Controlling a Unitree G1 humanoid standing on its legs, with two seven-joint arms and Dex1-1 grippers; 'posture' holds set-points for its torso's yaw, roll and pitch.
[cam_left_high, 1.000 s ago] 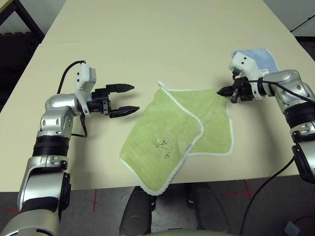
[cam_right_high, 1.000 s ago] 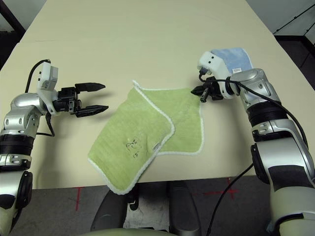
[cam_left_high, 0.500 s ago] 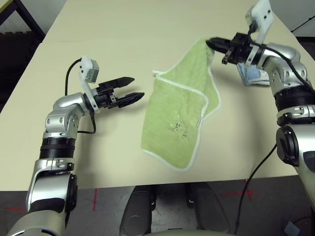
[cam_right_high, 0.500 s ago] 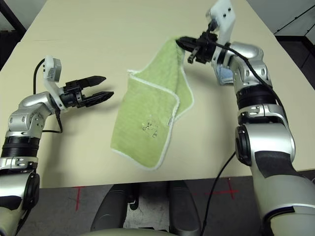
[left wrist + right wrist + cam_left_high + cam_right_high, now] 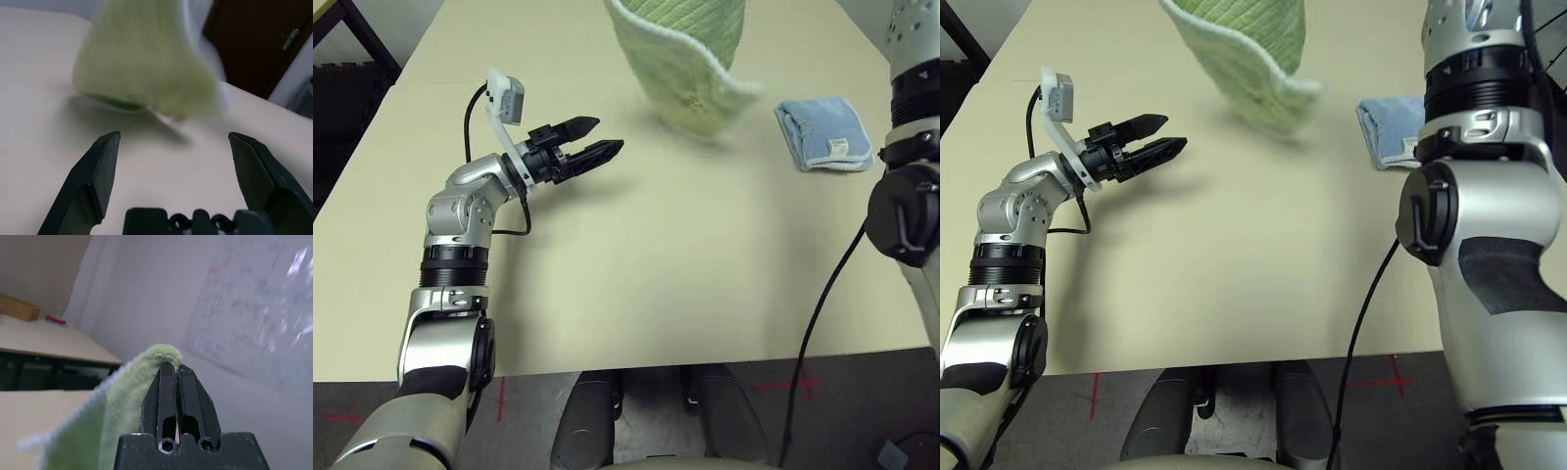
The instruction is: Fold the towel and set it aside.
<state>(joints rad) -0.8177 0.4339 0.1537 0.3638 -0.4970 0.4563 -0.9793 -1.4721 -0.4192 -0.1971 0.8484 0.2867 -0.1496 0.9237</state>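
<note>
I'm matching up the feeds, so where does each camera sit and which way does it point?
Left and right eyes: on the head, facing forward and down at the table; both forearms show, plus the left hand.
Left wrist: along the left hand's open fingers, toward the hanging green towel.
Right wrist: along the right hand, shut on the towel, toward a wall and whiteboard.
All share the towel.

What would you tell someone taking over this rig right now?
Right gripper: fingers shut on the green towel.
Left gripper: fingers open, holding nothing, over the table's left side.
Green towel: hangs from the right gripper above the table, not folded.
Light blue towel: on the table, toward the right.
Done: green towel picked up.
Left: lay it down, fold it, set it aside.
</note>
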